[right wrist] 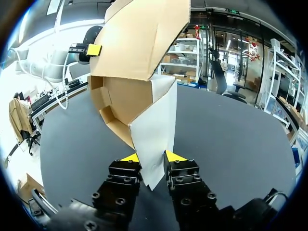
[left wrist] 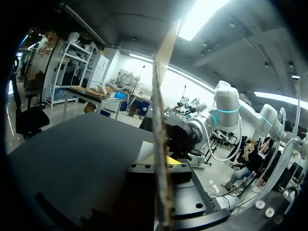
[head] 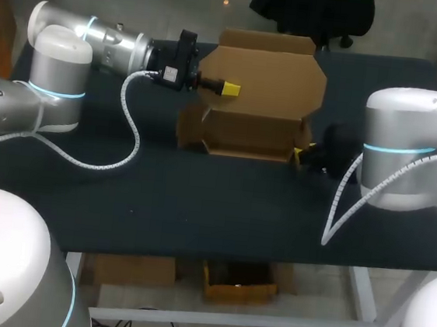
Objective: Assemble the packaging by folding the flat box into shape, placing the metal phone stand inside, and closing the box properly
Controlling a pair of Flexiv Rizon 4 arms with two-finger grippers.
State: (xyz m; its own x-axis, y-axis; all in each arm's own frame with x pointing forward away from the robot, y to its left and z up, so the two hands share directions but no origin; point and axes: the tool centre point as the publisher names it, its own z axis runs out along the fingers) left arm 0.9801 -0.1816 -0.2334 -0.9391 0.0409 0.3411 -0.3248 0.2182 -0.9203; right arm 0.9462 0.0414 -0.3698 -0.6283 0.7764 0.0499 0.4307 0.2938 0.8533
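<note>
While the box (head: 253, 128) stands half-formed by the table's (head: 198, 208) far edge | left gripper (head: 228, 89) pinches its raised lid (head: 271, 75) upright | right gripper (right wrist: 150, 156) is part open around a side flap (right wrist: 155, 125), likely bracing it for folding.

The table (head: 221, 211) is presenting a dark, matte top that is spanning nearly the full width of the head view. Its front edge is running level across the lower part. A white metal leg (head: 362, 303) is supporting it at the front right.
</note>
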